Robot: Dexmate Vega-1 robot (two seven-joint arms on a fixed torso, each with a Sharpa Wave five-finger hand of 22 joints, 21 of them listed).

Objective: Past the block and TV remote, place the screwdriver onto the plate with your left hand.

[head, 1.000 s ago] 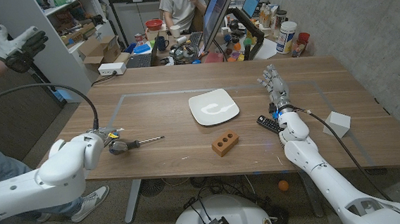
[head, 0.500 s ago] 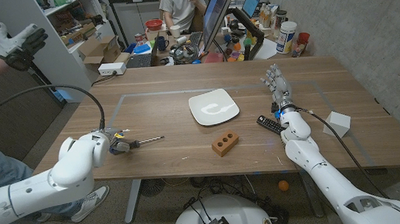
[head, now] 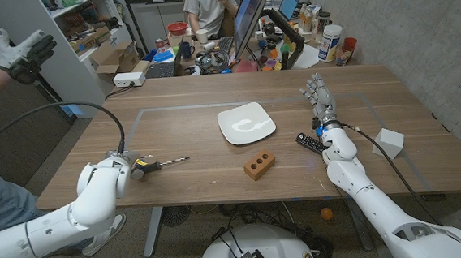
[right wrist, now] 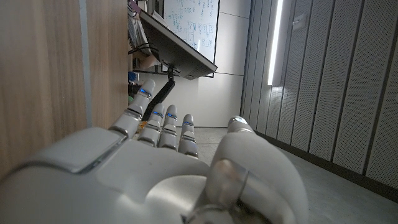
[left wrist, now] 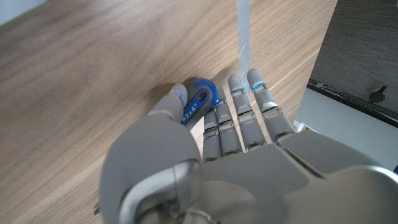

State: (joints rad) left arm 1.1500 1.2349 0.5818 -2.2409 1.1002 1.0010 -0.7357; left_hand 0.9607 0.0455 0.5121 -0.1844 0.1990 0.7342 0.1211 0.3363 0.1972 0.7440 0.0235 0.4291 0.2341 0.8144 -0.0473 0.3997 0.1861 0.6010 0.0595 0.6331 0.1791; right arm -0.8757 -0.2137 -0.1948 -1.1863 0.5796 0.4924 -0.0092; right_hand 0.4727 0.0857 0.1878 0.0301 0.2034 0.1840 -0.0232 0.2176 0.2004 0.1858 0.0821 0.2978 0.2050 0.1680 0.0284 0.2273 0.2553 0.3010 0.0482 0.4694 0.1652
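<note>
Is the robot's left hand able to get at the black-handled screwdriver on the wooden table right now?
Probably yes. The left hand is already at the handle of the black-handled screwdriver, fingers around its blue end, though a firm grip isn't clear. Nothing lies between them on the wooden table.

Office-lab — monitor (head: pixel 253 12), cluttered shelves (head: pixel 85 21)

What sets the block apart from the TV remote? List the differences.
The block is orange-brown and chunky with holes in its top; the TV remote is black, slim and long. The block lies free near the table's front middle; the TV remote lies by the right hand's wrist, partly hidden by it. Both lie on the table, nearer the robot than the plate.
</note>
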